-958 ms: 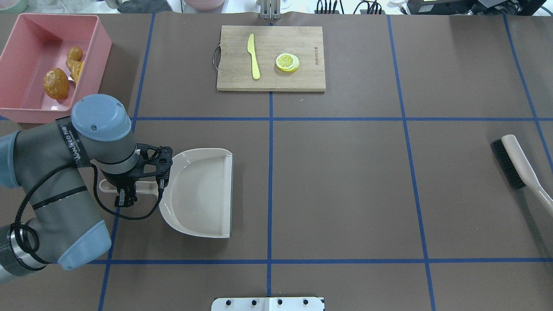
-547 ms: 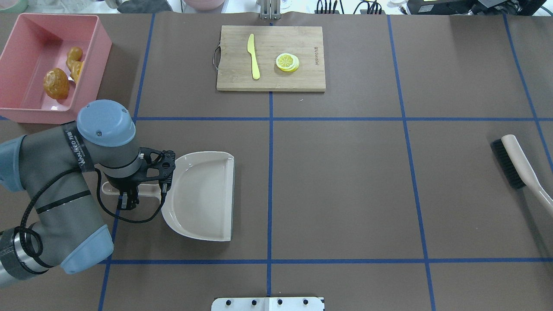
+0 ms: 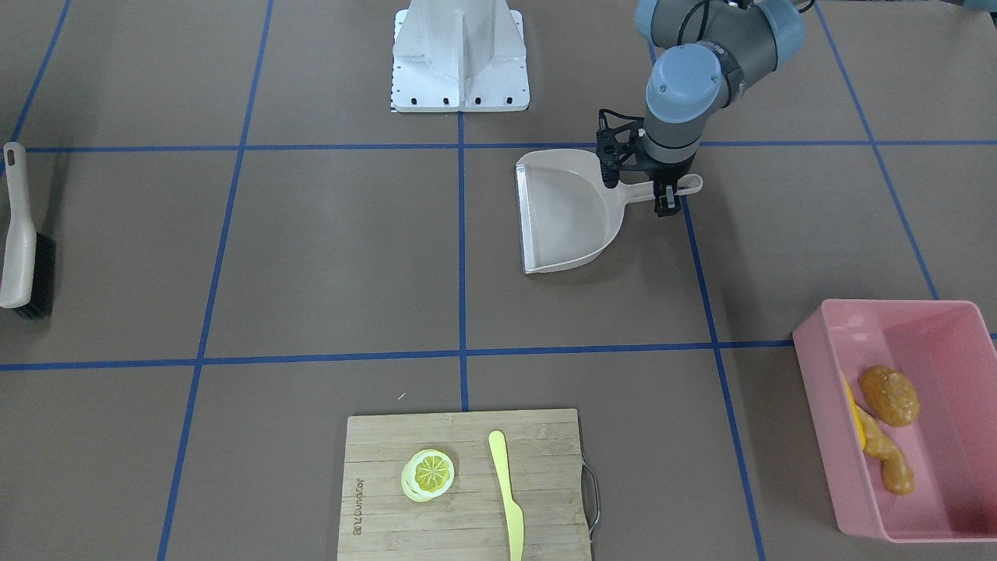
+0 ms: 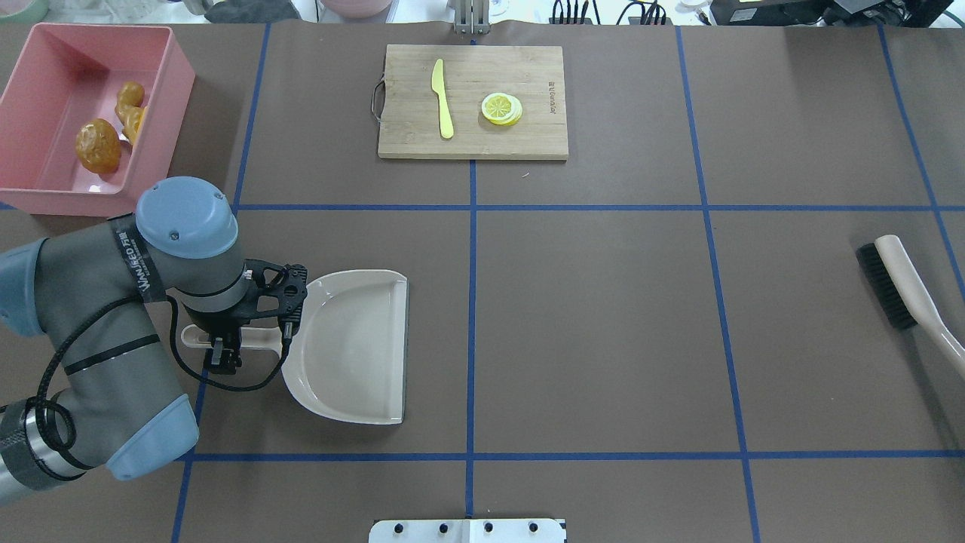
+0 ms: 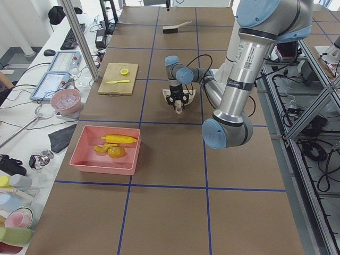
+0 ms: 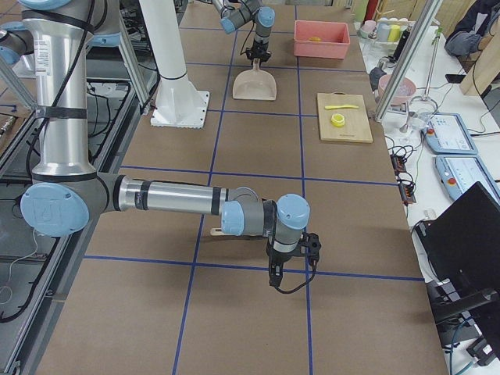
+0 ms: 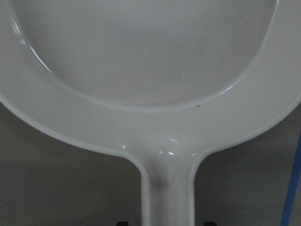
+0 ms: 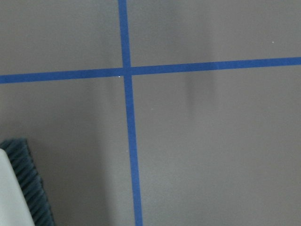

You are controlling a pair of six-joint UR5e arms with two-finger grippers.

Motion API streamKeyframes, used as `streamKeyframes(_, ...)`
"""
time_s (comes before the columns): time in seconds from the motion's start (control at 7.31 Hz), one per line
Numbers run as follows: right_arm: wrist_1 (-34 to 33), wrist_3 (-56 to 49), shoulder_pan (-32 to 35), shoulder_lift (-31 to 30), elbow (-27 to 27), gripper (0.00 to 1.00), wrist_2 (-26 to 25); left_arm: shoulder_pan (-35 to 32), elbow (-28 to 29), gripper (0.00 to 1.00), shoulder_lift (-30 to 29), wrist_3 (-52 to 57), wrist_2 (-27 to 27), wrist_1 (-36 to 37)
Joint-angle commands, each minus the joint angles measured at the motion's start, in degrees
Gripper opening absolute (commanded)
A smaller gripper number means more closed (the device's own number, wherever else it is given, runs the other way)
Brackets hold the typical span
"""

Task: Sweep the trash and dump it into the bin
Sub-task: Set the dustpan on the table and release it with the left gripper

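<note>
The pink bin (image 4: 45, 192) stands at the far left corner and also shows in the front view (image 3: 826, 436). Inside it lie the brown potato (image 4: 98, 145), the tan ginger (image 4: 130, 105) and the yellow corn cob (image 5: 119, 139). My left gripper (image 4: 224, 343) is opening at the handle (image 7: 167, 188) of the empty beige dustpan (image 4: 354, 347), which lies flat on the table. My right gripper (image 6: 273, 277) shows only in the exterior right view, above the table near the brush; it is open.
A beige brush with black bristles (image 4: 905, 290) lies at the right edge. A wooden cutting board (image 4: 473, 143) at the far middle holds a yellow-green knife (image 4: 443, 98) and a lemon slice (image 4: 501, 108). Blue tape lines grid the brown table.
My left gripper has moved slightly right and toward the robot, carrying the dustpan with it, and has opened wider. Everything else is unchanged.
</note>
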Motion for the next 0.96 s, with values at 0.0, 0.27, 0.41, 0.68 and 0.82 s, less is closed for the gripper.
streamKeyframes(0.0, 0.29, 0.60, 0.02, -0.02, 0.42, 1.00, 0.06, -0.18, -0.86, 0.98, 0.25, 0.27, -0.09, -0.21)
streamKeyframes(0.27, 0.30, 0.77, 0.02, 0.15, 0.33, 1.00, -0.04, -0.61, -3.05, 0.98, 0.51, 0.44, -0.26, 0.05)
streamKeyframes(0.41, 0.30, 0.86, 0.02, 0.24, 0.59, 1.00, 0.05, -0.97, -5.50, 0.98, 2.17, 0.44, -0.35, 0.32)
streamKeyframes(0.68, 0.38, 0.34, 0.36, 0.24, 1.03, 1.00, 0.05, -5.33, -8.69, 0.98, 4.03, 0.62, -0.79, 3.90)
streamKeyframes(0.82, 0.47, 0.07, 0.37, 0.15, 1.20, 1.00, 0.22, -10.24, -7.91, 0.98, 4.03, 0.79, -2.53, 6.01)
